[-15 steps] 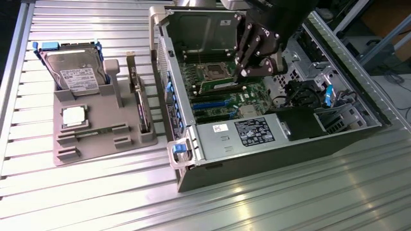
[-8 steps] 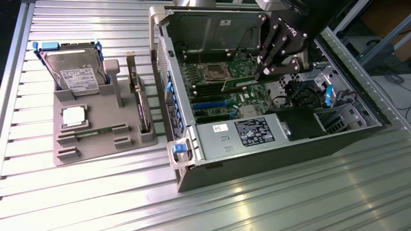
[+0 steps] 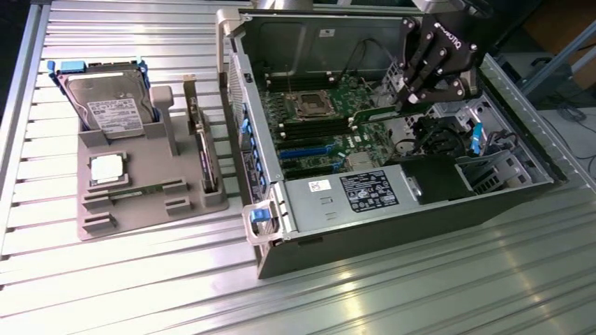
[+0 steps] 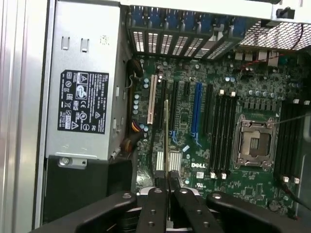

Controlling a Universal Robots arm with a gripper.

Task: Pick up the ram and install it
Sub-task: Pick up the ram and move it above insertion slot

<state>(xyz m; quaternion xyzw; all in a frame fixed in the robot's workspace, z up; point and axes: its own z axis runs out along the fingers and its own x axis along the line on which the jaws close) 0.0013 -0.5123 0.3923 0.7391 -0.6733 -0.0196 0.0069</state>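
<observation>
Claw [image 4: 166,183] nearly closed, pinching ram [image 4: 166,138] by one end, inside the case above the motherboard [image 4: 243,187]. Stick's long axis parallels memory slots [image 4: 221,131]; it hangs over expansion slots [image 4: 197,114], memory slots lying toward processor socket [image 4: 253,143].

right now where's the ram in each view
exterior view: the ram slants over the motherboard inside the case, held under the claw.
wrist view: the ram stands edge-on, a thin strip pinched in the claw, over the expansion slots.
shared landmark: the square cpu socket.
</observation>
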